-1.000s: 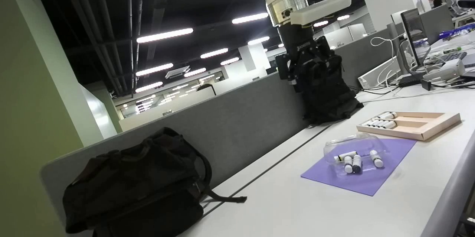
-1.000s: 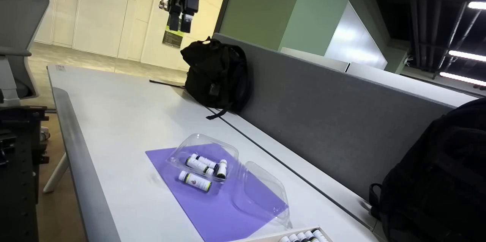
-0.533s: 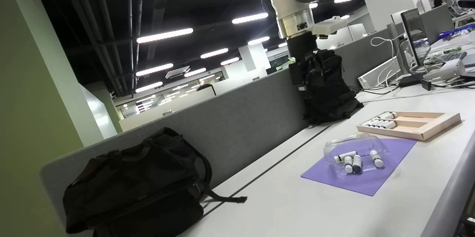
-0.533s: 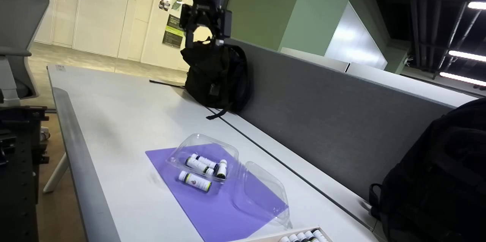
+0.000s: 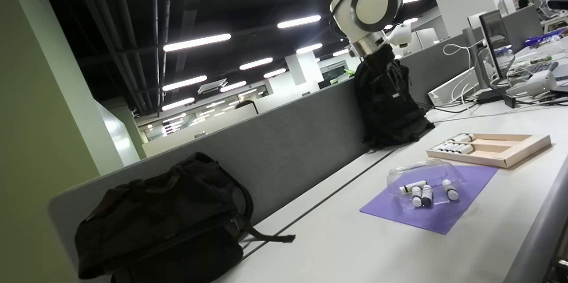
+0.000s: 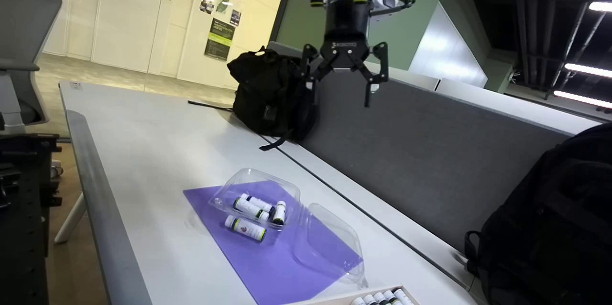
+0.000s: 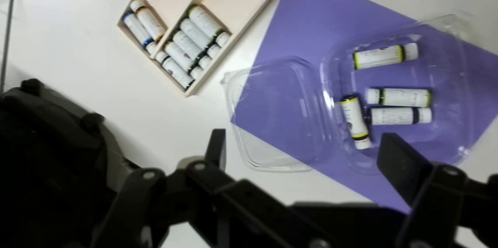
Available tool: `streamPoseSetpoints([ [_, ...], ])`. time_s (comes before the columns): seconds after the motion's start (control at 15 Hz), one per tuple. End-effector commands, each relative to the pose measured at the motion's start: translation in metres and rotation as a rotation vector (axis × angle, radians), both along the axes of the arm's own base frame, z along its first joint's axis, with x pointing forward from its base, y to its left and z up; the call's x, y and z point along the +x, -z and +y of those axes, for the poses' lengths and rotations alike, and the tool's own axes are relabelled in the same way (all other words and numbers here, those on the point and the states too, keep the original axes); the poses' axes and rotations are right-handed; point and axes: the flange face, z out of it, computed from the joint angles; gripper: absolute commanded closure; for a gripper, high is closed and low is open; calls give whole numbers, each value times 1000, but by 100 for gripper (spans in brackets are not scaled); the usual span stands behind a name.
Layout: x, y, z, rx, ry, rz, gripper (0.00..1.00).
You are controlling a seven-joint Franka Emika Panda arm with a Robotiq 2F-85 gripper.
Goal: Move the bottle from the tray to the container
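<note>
The light wooden tray (image 5: 504, 163) lies at the right in an exterior view. Its two compartments hold several white-labelled bottles (image 7: 188, 46) at one end, seen in the wrist view; only the tray's edge (image 6: 334, 301) shows in an exterior view. The clear plastic container (image 7: 280, 169) lies open on the purple mat, its lid half towards the tray. Several bottles (image 7: 393, 116) lie on their sides in its deeper half, also seen in an exterior view (image 6: 246, 228). My gripper (image 6: 341, 99) is open and empty, high above the table, its fingers (image 7: 303, 145) wide apart.
The purple mat (image 5: 390, 212) lies under the container, beside the tray. Black backpacks (image 5: 168, 225) (image 6: 270, 97) (image 7: 50, 154) lean on the grey partition (image 6: 406, 118). A monitor (image 5: 495, 43), cables and desk items stand beyond the tray.
In an exterior view my gripper has moved right and down and turned so both fingers show spread. In an exterior view it has also moved right. Bottles, tray and container have not moved.
</note>
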Motion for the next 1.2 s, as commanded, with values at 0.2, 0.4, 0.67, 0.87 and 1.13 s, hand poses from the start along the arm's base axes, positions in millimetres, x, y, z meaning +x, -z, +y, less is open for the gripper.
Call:
streamPoseSetpoints([
  [0.2,13,1,-6,-17,5,4,0],
  [0.4,13,1,-4,-20,4,6,0],
  [0.67,10,34,-44,-80,-211,64,0],
  [0.87,10,62,-100,-92,-381,140,0],
  [1.13,10,93,-172,-61,-487,248,0],
])
